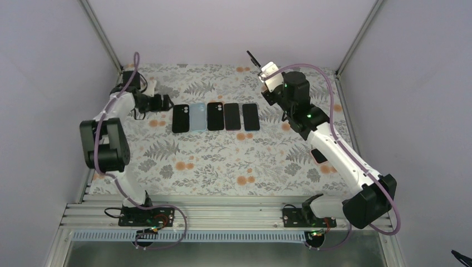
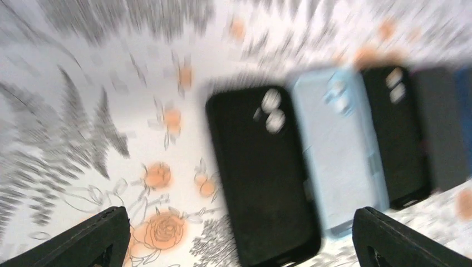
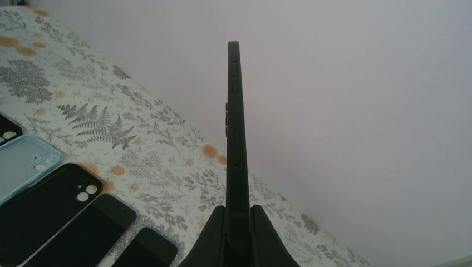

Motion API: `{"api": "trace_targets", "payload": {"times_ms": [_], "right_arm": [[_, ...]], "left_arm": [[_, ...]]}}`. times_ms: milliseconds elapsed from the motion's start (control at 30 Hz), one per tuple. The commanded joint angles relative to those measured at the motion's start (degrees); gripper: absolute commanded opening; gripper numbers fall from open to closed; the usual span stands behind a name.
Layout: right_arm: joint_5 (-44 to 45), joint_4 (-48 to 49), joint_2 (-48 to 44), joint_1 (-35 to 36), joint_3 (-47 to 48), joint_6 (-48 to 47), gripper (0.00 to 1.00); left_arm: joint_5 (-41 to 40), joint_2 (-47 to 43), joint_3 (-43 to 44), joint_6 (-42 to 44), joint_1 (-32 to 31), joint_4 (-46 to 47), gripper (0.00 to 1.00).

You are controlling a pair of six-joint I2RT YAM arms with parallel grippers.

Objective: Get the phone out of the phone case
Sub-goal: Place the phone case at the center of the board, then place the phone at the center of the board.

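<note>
Phone [image 3: 235, 139] sits pinched edge-on by right gripper [image 3: 238, 222], thin hold so it might slip; left gripper [image 2: 239, 228] hangs wide open over black case [image 2: 261, 178].

Surface finishes: worktop, cases, phone.
The worktop [image 1: 222, 161] carries a matt printed cloth with a fern-and-flower pattern. The black case [image 2: 261, 178] and the light blue case [image 2: 339, 150] look like smooth, matt soft plastic. The phone [image 3: 236, 139] in the right tool [image 3: 238, 214] shows a smooth, dark, low-sheen edge. The rail [image 1: 222, 214] along the near edge is ribbed bare metal.
</note>
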Motion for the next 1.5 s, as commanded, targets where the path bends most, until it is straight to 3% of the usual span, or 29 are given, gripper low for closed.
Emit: {"api": "trace_targets", "payload": {"times_ms": [0,267,533,700,1000,1167,1467], "right_arm": [[-0.4,4.4,0.4,0.5,5.8,-2.5,0.04],[6.3,10.3,2.5,5.2,9.3,-13.0,0.04],[17.8,23.3,4.2,12.7,5.8,-29.2,0.04],[22.3,33.0,4.4,16.9,1.2,-38.9,0.04],[26.1,48.6,4.9,24.4,-8.1,-53.5,0.04],[27.1,51.9,5.5,27.7,-10.3,-57.2,0.04],[27.6,58.0,7.9,33.2,-13.4,-64.0,0.04]], "left_arm": [[6.8,-10.3,4.4,-4.4,0.6,6.8,1.0],[19.9,-17.0,10.6,-8.5,0.6,13.0,1.0],[38.1,-21.7,11.8,-26.8,0.5,25.6,1.0],[43.9,-23.5,8.6,-36.6,0.0,32.0,1.0],[45.3,-28.1,0.3,-47.0,-4.5,40.8,0.99],[46.7,-29.2,-8.2,-58.7,-6.6,53.3,0.99],[43.3,-30.1,-9.3,-58.0,-8.1,47.4,0.95]]}}
